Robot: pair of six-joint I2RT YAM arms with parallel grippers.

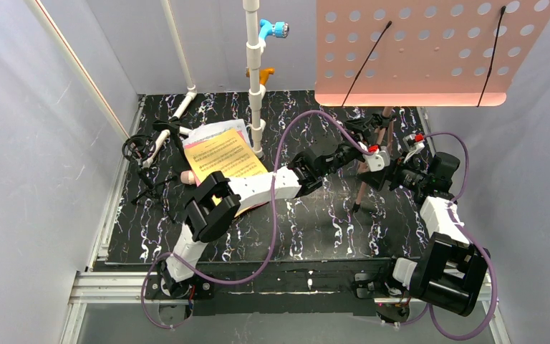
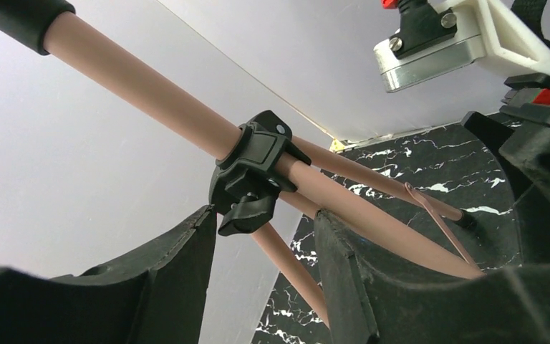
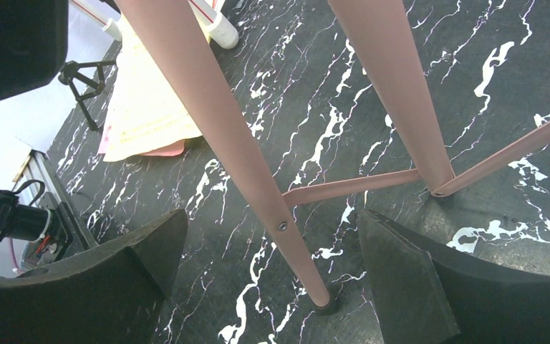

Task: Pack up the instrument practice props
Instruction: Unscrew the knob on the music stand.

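Pink music stand: flat desk punched with round holes, standing at right rear of black marbled table. Slim smooth tube legs splay from black collar. Yellow sheet-music pages lie flat, left of centre. Right gripper spread wide, straddling one leg, not touching. Left gripper half closed around knob on collar; cannot tell whether it grips.

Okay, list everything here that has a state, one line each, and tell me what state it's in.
Music stand: upright, tripod legs spread, desk mounted.
Sheet-music pages: lying flat in a loose stack.
Left pincer: jaws either side of the stand's black collar, grip unclear.
Right pincer: wide open, straddling one stand leg, not touching.
White pipe frame: standing upright.
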